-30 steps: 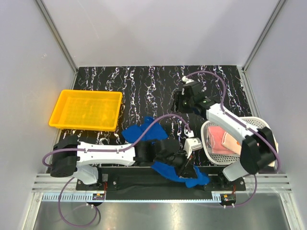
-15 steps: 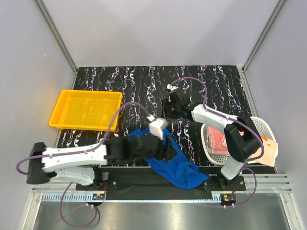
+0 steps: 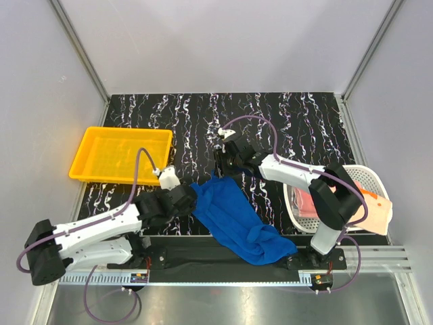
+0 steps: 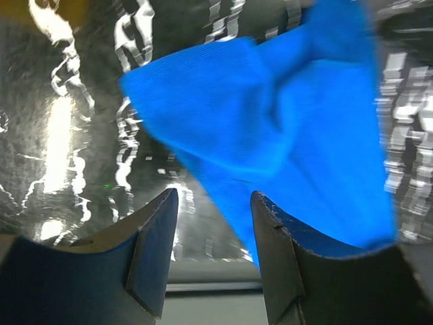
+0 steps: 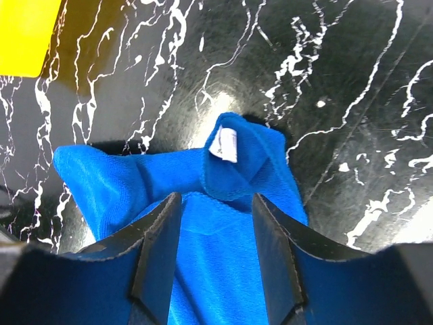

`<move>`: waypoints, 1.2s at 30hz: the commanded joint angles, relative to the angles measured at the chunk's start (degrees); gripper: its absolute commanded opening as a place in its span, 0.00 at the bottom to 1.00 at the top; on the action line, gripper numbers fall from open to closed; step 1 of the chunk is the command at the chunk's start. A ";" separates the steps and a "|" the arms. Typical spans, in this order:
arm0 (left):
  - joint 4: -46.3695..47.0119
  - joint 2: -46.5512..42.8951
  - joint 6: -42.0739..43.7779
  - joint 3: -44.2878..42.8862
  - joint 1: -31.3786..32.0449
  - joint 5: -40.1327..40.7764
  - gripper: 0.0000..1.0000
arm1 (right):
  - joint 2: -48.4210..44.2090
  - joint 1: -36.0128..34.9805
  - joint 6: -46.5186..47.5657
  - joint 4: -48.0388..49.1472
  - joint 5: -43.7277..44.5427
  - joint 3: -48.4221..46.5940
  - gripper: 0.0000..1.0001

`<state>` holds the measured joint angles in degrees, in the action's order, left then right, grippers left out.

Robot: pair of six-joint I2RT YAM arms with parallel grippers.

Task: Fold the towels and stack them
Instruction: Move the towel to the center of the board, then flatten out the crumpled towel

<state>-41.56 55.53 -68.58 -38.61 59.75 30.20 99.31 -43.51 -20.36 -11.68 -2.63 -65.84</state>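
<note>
A royal blue towel (image 3: 233,217) lies stretched diagonally on the black marbled table, bunched at its near end by the front rail. My left gripper (image 3: 189,200) stands open just left of the towel's left edge. In the left wrist view the left gripper (image 4: 213,203) has nothing between its fingers and the blue towel (image 4: 270,122) lies ahead. My right gripper (image 3: 222,168) hovers open over the towel's far corner. In the right wrist view the right gripper (image 5: 213,203) stands above the blue towel (image 5: 223,271), where a folded-over corner shows a white label (image 5: 223,145). Pink towels (image 3: 306,201) lie in the basket.
A yellow tray (image 3: 122,156) sits at the left and shows in the right wrist view as the yellow tray (image 5: 24,34). A white mesh basket (image 3: 369,172) stands at the right, with a pink cloth (image 3: 377,215) draped over its right rim. The black front rail (image 3: 203,256) runs under the towel's near end.
The left gripper let go of the blue towel and drew back to the left. The towel now lies spread out longer. The right arm swung left to the towel's far corner.
</note>
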 commanded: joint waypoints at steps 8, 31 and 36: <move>15.37 9.77 4.68 2.22 -3.41 -6.20 0.52 | 4.40 -2.37 0.06 1.57 1.31 -3.06 0.45; 22.05 16.90 7.93 4.95 -4.99 -13.49 0.49 | -1.74 -2.37 -1.08 -0.62 12.82 -1.66 0.05; 20.03 15.40 8.46 4.68 -4.99 -13.32 0.47 | -2.01 -2.37 -0.65 -1.15 14.58 -2.53 0.05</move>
<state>-21.47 72.90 -61.17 -33.91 54.85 17.34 99.94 -45.28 -21.17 -12.43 8.45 -67.09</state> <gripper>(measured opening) 0.469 0.058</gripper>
